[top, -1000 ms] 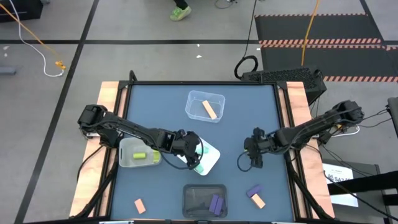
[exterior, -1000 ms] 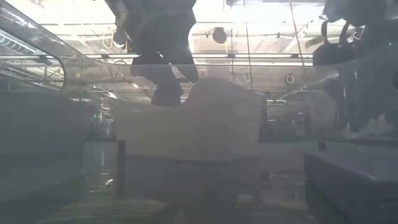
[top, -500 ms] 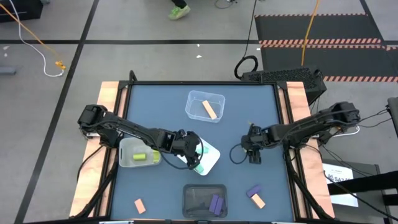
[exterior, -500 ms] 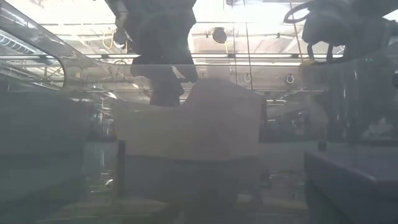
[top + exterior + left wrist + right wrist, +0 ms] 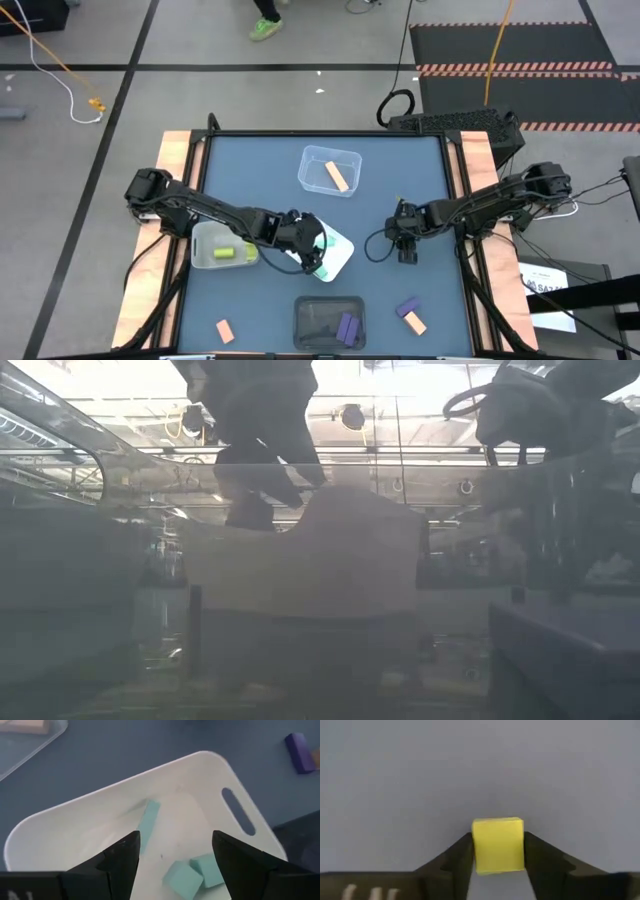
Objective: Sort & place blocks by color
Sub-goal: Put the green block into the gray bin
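Observation:
My right gripper (image 5: 404, 250) stands right of the table's centre, pointing steeply down, shut on a yellow-green cube (image 5: 498, 845); the high view hides the cube under the hand. My left gripper (image 5: 175, 845) hangs open over the white bin (image 5: 342, 250), touching nothing. In that bin lie a mint-teal bar (image 5: 148, 820) and two teal cubes (image 5: 182, 877). Two yellow-green blocks lie in the clear bin at the left, a salmon-orange bar (image 5: 337, 177) in the far clear bin, and two purple blocks (image 5: 347, 327) in the dark bin. My right gripper pinches the yellow-green cube by two opposite sides (image 5: 476, 845) between its two fingers. The fingers come from above, pointing steeply down. The cube sits square between the fingertips over the blue table top; whether it rests on the table or is lifted I cannot tell.
Loose on the table near the front edge lie an orange block (image 5: 224, 330) at the left and a purple block (image 5: 408, 308) beside an orange one (image 5: 415, 322) at the right. The dark bin (image 5: 310, 320) stands at the front middle. Bare blue table lies between the bins.
My right gripper has moved a little toward the table's far edge and left, and has sunk toward the table top. My left gripper stays over the white bin.

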